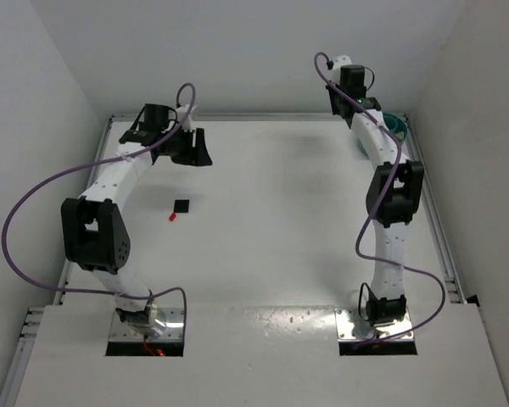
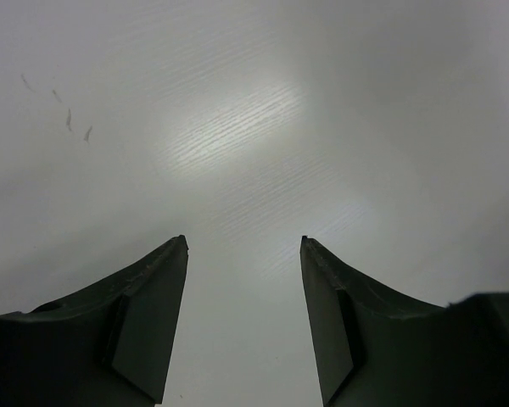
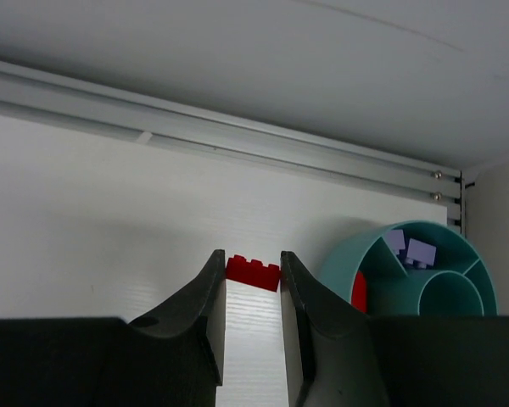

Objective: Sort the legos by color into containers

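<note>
My right gripper (image 3: 250,254) is shut on a small red lego (image 3: 253,272), pinched between its fingertips above the table, just left of the round teal bowl (image 3: 343,264). One of the bowl's containers holds two purple legos (image 3: 411,248); another shows a red piece (image 3: 359,292). In the top view the bowl (image 1: 397,125) sits in the far right corner, partly hidden by the right arm. A black lego (image 1: 181,206) and a red lego (image 1: 171,217) lie on the table's left half. Beyond them my left gripper (image 1: 197,151) hangs open with nothing in it; between its fingers (image 2: 157,305) only bare table shows.
A metal rail (image 3: 237,136) and the white back wall run close behind the bowl. White side walls box in the table (image 1: 280,212) on the left and right. The arm bases (image 1: 144,322) stand at the near edge.
</note>
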`<state>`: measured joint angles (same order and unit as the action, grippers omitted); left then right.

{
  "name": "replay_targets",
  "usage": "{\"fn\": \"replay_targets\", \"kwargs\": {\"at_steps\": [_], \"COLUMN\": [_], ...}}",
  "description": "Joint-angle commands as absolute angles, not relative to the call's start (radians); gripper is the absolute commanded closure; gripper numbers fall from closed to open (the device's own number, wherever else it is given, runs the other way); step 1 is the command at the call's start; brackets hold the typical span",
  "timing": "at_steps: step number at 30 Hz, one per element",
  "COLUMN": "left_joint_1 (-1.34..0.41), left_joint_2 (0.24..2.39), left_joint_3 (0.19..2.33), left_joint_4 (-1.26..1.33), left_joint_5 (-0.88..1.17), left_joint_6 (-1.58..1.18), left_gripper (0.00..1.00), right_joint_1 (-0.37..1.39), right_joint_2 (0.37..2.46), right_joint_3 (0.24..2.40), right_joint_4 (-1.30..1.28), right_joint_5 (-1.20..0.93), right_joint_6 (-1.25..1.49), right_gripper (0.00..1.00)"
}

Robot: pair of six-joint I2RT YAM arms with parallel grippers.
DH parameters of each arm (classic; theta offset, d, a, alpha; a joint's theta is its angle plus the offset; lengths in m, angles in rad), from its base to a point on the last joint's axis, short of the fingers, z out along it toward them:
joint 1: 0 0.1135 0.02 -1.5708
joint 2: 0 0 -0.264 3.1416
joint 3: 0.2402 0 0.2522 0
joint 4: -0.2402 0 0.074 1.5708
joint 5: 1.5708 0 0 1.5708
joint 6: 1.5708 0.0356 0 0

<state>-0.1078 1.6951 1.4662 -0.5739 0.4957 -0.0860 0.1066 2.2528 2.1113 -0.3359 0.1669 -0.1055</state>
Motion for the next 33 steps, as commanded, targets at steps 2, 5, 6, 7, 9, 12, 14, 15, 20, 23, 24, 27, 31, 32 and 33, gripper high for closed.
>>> {"fn": "replay_targets", "kwargs": {"at_steps": [2, 5, 6, 7, 9, 12, 14, 15, 20, 23, 24, 27, 31, 32, 33], "left_joint_1": [-0.103, -0.103, -0.103, -0.103, -0.103, -0.112, -0.124, -0.124, -0.175, -0.207, -0.207, -0.233, -0.255, -0.255, -0.255], "left_joint_2": [1.721, 1.73, 1.73, 1.73, 1.73, 1.73, 1.741, 1.741, 1.752, 1.752, 1.752, 1.752, 1.761, 1.761, 1.77], "left_joint_3": [1.505, 1.505, 1.505, 1.505, 1.494, 1.483, 1.483, 1.483, 1.496, 1.505, 1.505, 1.505, 1.526, 1.535, 1.545], "left_joint_4": [-0.561, -0.561, -0.551, -0.551, -0.531, -0.517, -0.508, -0.499, -0.499, -0.499, -0.499, -0.499, -0.499, -0.499, -0.499], "left_joint_5": [0.497, 0.506, 0.506, 0.517, 0.517, 0.517, 0.517, 0.517, 0.468, 0.424, 0.411, 0.368, 0.357, 0.357, 0.357], "left_joint_6": [-0.112, -0.123, -0.123, -0.123, -0.132, -0.123, -0.114, -0.114, -0.091, -0.058, -0.045, -0.031, -0.02, -0.011, -0.011], "left_gripper": [0.39, 0.39, 0.39, 0.39, 0.39, 0.39, 0.39, 0.39, 0.39, 0.37, 0.37, 0.22, 0.17, 0.17, 0.17], "right_joint_1": [0.083, 0.071, 0.071, 0.06, 0.051, 0.051, 0.041, 0.041, 0.023, 0.005, 0.005, 0.005, -0.005, -0.005, -0.014], "right_joint_2": [2.289, 2.289, 2.289, 2.289, 2.289, 2.258, 2.234, 2.233, 2.212, 2.194, 2.183, 2.183, 2.201, 2.201, 2.212], "right_joint_3": [2.174, 2.174, 2.174, 2.174, 2.164, 2.126, 2.092, 2.083, 2.072, 2.05, 2.04, 2.031, 2.042, 2.042, 2.042], "right_joint_4": [-0.336, -0.325, -0.325, -0.325, -0.325, -0.325, -0.325, -0.316, -0.316, -0.316, -0.316, -0.307, -0.296, -0.296, -0.296], "right_joint_5": [0.276, 0.29, 0.299, 0.299, 0.299, 0.308, 0.319, 0.319, 0.365, 0.374, 0.374, 0.385, 0.396, 0.406, 0.407], "right_joint_6": [-0.063, -0.063, -0.063, -0.063, -0.063, -0.063, -0.074, -0.084, -0.107, -0.107, -0.107, -0.117, -0.127, -0.127, -0.127], "right_gripper": [0.96, 0.96, 0.96, 0.96, 0.96, 0.96, 0.96, 0.96, 0.96, 0.96, 0.96, 0.96, 0.96, 0.96, 0.96]}}
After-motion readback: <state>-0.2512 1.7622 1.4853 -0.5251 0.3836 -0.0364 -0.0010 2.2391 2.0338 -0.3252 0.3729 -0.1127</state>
